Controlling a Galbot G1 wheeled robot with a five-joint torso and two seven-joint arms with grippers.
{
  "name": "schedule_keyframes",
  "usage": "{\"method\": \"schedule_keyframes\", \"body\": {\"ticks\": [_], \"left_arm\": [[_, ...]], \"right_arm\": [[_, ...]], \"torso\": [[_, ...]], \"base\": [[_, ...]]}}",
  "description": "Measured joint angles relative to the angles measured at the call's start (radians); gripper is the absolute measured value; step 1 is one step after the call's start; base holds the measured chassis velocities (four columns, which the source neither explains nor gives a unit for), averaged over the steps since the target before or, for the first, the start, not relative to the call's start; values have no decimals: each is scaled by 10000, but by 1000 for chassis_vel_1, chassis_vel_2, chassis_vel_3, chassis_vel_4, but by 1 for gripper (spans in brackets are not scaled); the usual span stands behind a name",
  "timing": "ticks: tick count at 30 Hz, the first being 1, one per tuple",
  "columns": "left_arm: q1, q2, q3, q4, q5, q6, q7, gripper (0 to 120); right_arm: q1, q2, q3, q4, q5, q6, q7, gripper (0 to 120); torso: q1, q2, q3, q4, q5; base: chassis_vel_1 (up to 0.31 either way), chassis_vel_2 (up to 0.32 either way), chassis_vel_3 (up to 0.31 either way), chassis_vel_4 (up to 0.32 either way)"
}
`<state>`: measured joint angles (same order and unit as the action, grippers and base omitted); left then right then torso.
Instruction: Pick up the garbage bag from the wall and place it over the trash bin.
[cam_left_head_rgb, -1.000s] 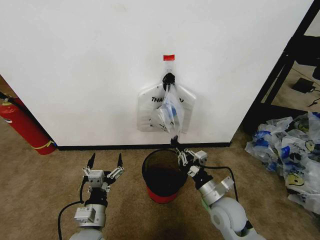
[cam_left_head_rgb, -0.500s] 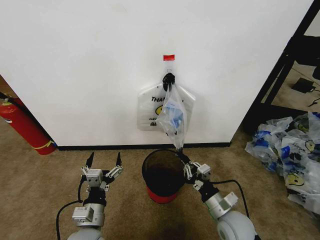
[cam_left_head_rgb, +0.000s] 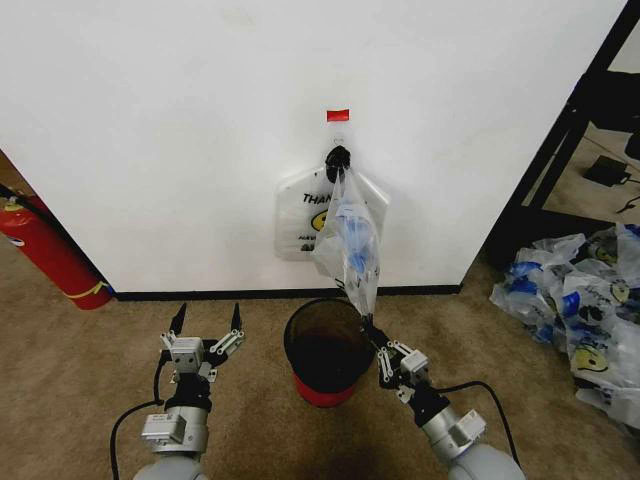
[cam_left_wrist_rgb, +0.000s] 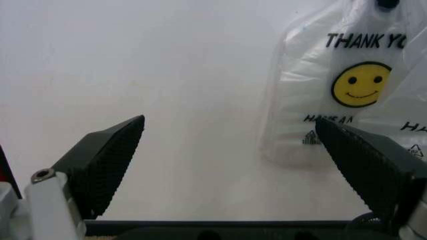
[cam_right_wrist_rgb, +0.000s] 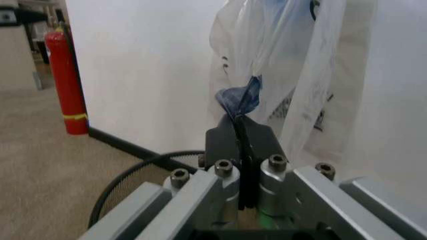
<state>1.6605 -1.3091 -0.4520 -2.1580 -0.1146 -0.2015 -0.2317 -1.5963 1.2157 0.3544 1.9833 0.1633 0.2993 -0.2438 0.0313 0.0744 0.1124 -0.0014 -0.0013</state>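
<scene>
Two garbage bags hang from a black hook (cam_left_head_rgb: 338, 157) under red tape on the white wall (cam_left_head_rgb: 170, 120). One bag (cam_left_head_rgb: 303, 215) with a yellow smiley lies flat against the wall. The front garbage bag (cam_left_head_rgb: 350, 245) is stretched from the hook down toward me. My right gripper (cam_left_head_rgb: 367, 322) is shut on its lower end, just above the far right rim of the dark trash bin (cam_left_head_rgb: 300, 328) with the red base. In the right wrist view the shut gripper (cam_right_wrist_rgb: 240, 120) pinches blue-trimmed plastic (cam_right_wrist_rgb: 239, 100). My left gripper (cam_left_head_rgb: 207, 322) hangs open left of the bin, facing the wall.
A red fire extinguisher (cam_left_head_rgb: 45, 250) leans at the wall on the left. A pile of identical bags (cam_left_head_rgb: 580, 300) lies on the carpet at the right, beside a black shelf frame (cam_left_head_rgb: 560, 140). A black baseboard (cam_left_head_rgb: 200, 294) runs along the wall's foot.
My right gripper has drawn back from the wall toward me, pulling the front bag's lower end out over the bin's rim. The left arm has hardly moved.
</scene>
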Motion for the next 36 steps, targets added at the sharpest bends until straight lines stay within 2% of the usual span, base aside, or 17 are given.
{"method": "schedule_keyframes", "body": {"ticks": [7,16,21,23,25,26,27,28,29,32,34,35,36], "left_arm": [[8,-3,11,0,0,-4,0,100],[-55,63,53,33,1,22,-17,100],[-227,510,288,-370,-310,423,-82,100],[-423,1075,460,-879,-873,975,-166,100],[-920,2120,601,-1591,-1974,1883,-356,100],[-1355,2907,643,-1977,-2820,2445,-521,100],[-1703,3428,658,-2213,-3421,2826,-653,100],[-1703,3428,658,-2213,-3421,2826,-653,100],[-2242,4184,662,-2502,-4425,3354,-861,100],[-3149,5739,607,-2905,-6279,4230,-1134,100],[-3587,6707,600,-3057,-7086,4638,-1198,100],[-3587,6707,600,-3057,-7086,4638,-1198,100],[-3921,7110,719,-3082,-7417,4842,-1212,100]], "right_arm": [[-184,199,-70,-205,-184,208,7,0],[293,399,-77,-262,-52,130,138,0],[610,356,-72,-149,152,-29,243,0],[695,283,-56,-144,160,-54,279,0],[870,200,-60,-145,160,-87,372,0],[995,163,-98,-148,173,-121,433,0],[1079,142,-136,-150,188,-149,471,0],[1079,142,-136,-150,188,-149,471,0],[1203,131,-191,-154,225,-186,542,0],[1585,111,-460,-235,341,-278,698,0],[1883,68,-771,-314,386,-361,745,0],[1883,68,-771,-314,386,-361,745,0],[1968,65,-889,-326,382,-396,755,0]], "torso": [[1,0,0,-1,2],[1,0,0,1,1],[1,0,1,1,0],[1,0,1,2,-2],[1,0,1,0,2],[1,0,1,-1,0],[1,0,1,-3,1],[1,0,1,-3,1],[1,0,2,-2,0],[2,0,2,-7,0],[1,0,2,6,2],[1,0,2,6,2],[1,0,2,9,4]], "base": [[0,0,0,0],[0,0,0,0],[0,0,0,0],[0,0,0,0],[0,0,0,0],[0,0,0,0],[0,0,0,0],[0,0,0,0],[0,0,0,0],[0,0,0,0],[0,0,0,0],[0,0,0,0],[0,0,0,0]]}}
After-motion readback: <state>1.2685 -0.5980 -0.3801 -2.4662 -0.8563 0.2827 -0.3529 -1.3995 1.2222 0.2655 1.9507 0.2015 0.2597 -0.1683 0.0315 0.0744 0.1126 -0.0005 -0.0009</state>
